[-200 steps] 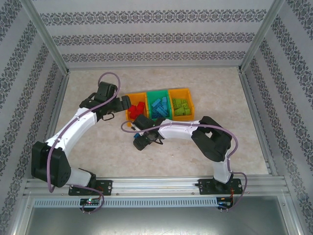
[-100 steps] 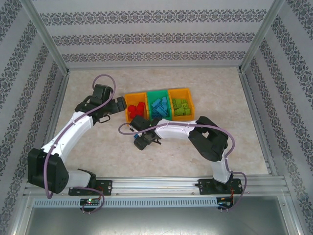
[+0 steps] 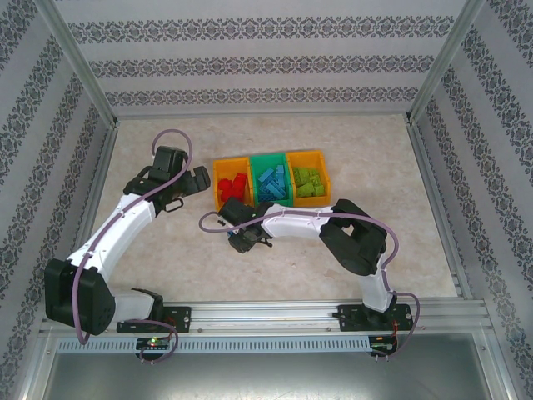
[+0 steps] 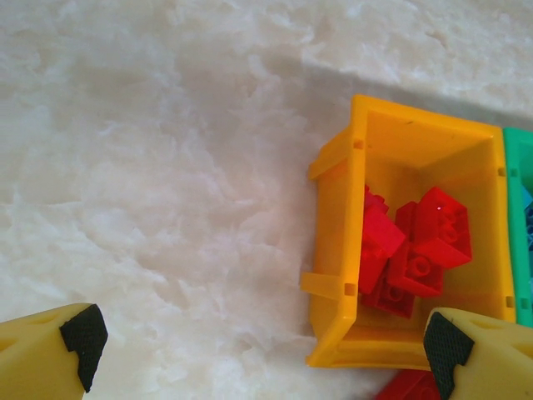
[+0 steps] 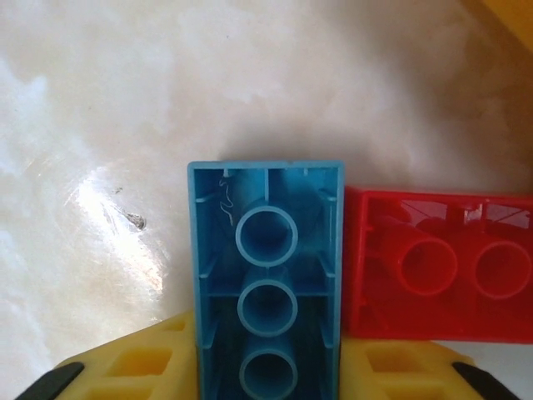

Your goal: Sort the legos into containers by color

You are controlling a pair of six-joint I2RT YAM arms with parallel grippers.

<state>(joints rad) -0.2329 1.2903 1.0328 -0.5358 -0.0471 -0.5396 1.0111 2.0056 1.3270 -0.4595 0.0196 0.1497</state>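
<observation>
**Item under grip.** One blue brick sits between the fingers of the right gripper. The fingers are closed against both of its long sides. Its hollow underside faces the wrist camera, showing three round tubes in a row. Its long axis runs straight out along the gripper's reach, away from the wrist. Whether it rests on the bench or hangs clear cannot be told.

**Neighbouring item.** One red brick lies just to the right of the blue one, underside up, with two tubes visible. Its long axis is crosswise, at right angles to the blue brick. Actual contact between the two cannot be confirmed.

**Location.** From above, the right gripper is just on the near side of the bin row, by the junction of the left orange bin and the green bin.

**Containers.** Three bins are joined in a row.
- The left orange bin holds red bricks. The left wrist view shows at least four, heaped.
- The green bin holds blue bricks.
- The right orange bin holds lime green bricks.
- Exact totals cannot be counted.

**Left gripper.** The left gripper stands beside the left orange bin's outer wall. Its jaws are spread fully wide and hold nothing.
</observation>
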